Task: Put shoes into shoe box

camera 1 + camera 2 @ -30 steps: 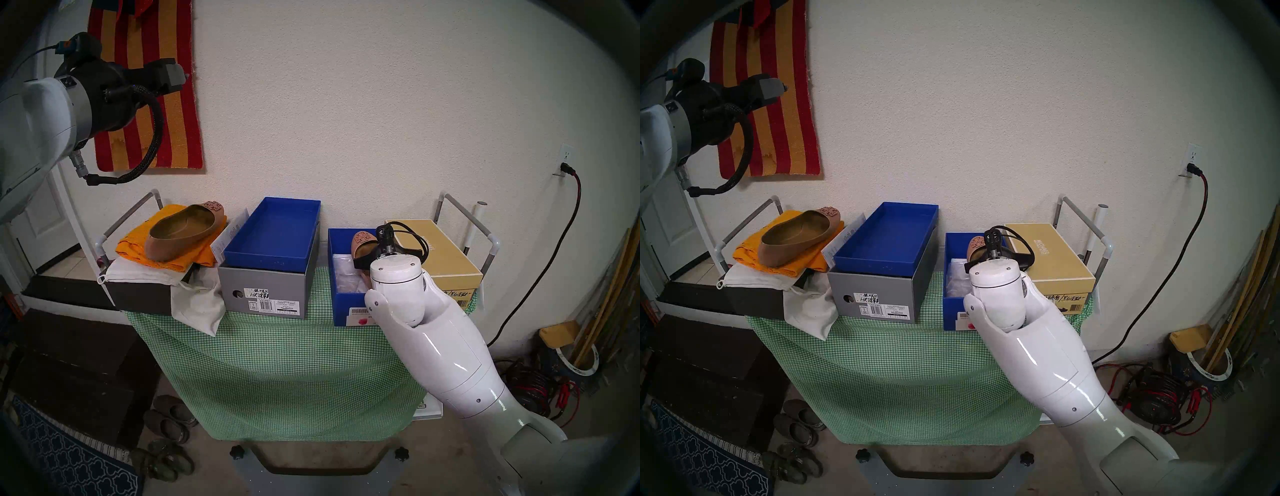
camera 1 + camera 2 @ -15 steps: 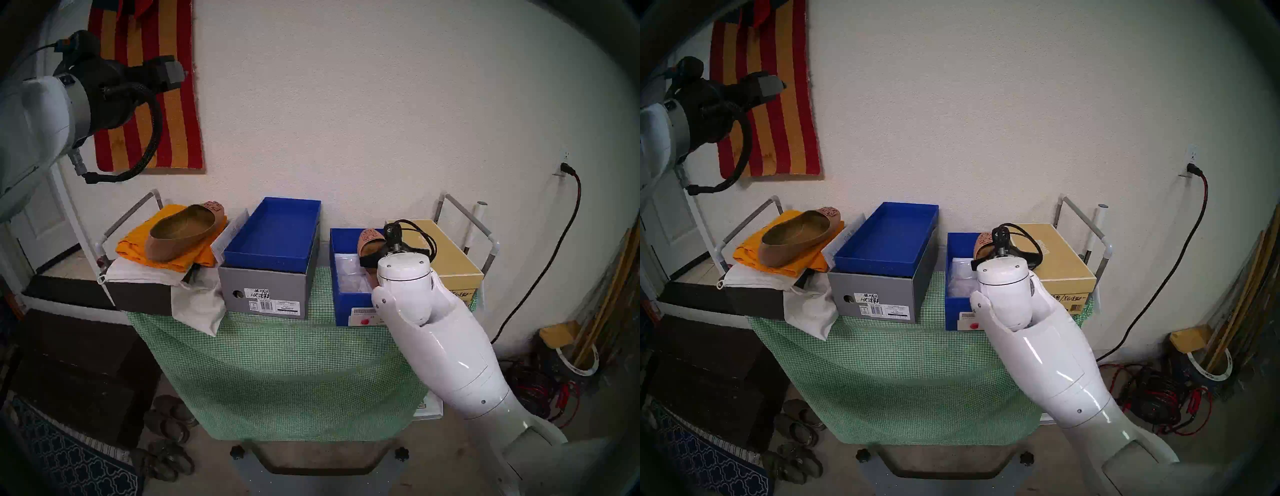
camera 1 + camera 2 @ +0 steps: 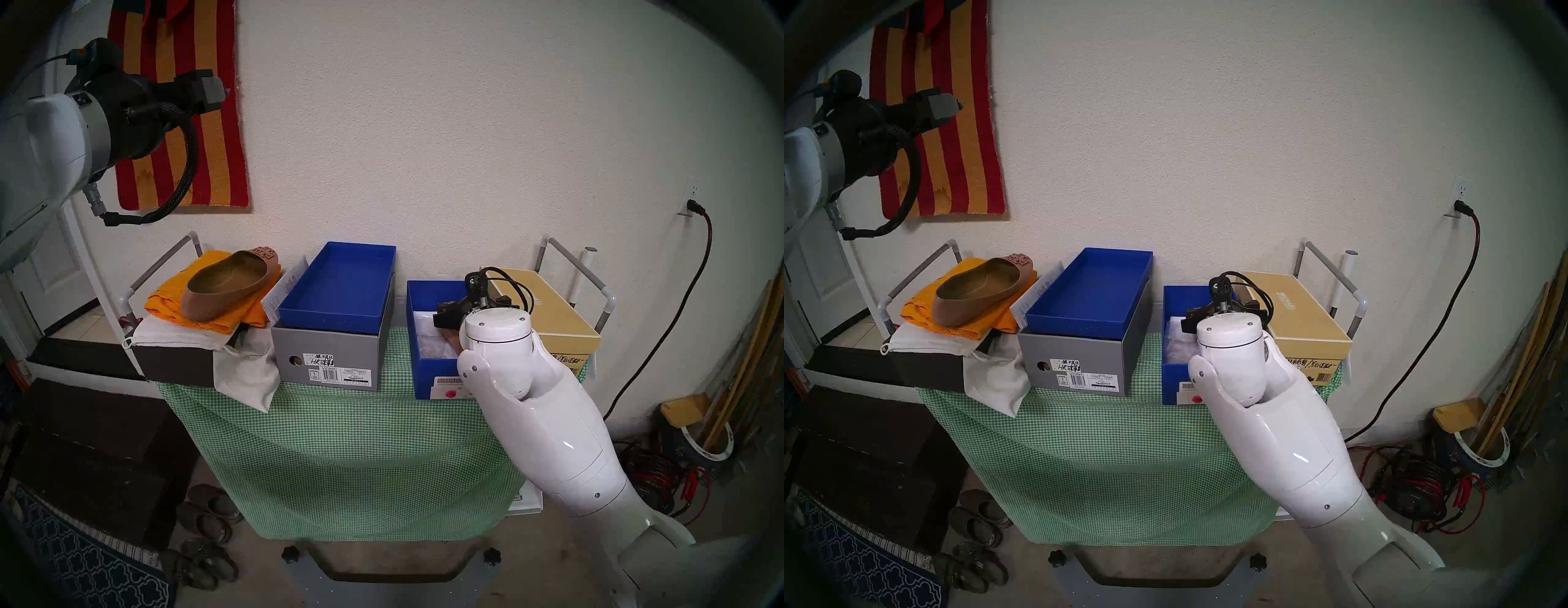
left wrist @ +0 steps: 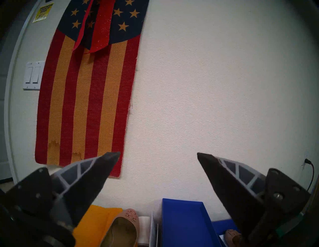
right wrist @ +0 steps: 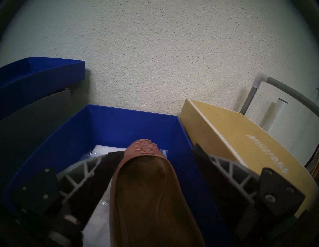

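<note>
Right gripper is seen with jaws spread either side of a tan flat lying in the blue shoe box; nothing is gripped. Left gripper, open, is held high. The second flat is left on orange cloth. The shoe could be snagged on withdrawal; the gold box crowds one finger.

I see my left hand raised high, level, its jaws spread wide and empty. My right hand reaches forward, tilted slightly down, its fingers parted.
</note>
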Motion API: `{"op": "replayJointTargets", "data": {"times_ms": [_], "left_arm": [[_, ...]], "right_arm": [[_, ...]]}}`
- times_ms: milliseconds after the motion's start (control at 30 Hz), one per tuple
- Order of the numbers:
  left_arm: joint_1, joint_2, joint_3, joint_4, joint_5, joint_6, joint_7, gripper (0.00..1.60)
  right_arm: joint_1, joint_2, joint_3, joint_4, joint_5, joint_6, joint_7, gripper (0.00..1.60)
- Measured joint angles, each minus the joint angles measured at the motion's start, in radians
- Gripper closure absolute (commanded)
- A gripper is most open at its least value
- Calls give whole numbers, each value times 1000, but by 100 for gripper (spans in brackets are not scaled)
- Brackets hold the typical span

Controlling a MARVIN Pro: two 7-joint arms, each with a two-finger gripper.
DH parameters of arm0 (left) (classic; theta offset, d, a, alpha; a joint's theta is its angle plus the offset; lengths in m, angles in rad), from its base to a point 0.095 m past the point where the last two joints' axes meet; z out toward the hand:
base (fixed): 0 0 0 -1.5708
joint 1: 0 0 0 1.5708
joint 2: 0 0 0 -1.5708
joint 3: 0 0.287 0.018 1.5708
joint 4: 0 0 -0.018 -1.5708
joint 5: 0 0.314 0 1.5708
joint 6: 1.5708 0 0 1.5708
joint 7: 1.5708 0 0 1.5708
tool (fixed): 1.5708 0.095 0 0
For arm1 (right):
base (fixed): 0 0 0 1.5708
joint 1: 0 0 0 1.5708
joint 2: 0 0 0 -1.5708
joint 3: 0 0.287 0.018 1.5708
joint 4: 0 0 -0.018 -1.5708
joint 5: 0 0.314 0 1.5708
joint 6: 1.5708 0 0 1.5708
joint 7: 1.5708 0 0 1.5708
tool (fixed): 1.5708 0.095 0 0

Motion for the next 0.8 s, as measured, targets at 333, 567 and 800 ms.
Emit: {"op": "replayJointTargets", "data": {"times_ms": [333,567,800], "left_arm": [[8,-10,83,15,36,-31,-31,0],[11,-17,135,28,66,-61,-66,0],[2,-27,169,34,85,-85,-95,0]], "right_arm": [[-5,7,11,-37,-21,-114,11,0],[-15,20,2,-76,-65,-230,42,0],[-34,34,22,-121,-129,-359,61,0]]}}
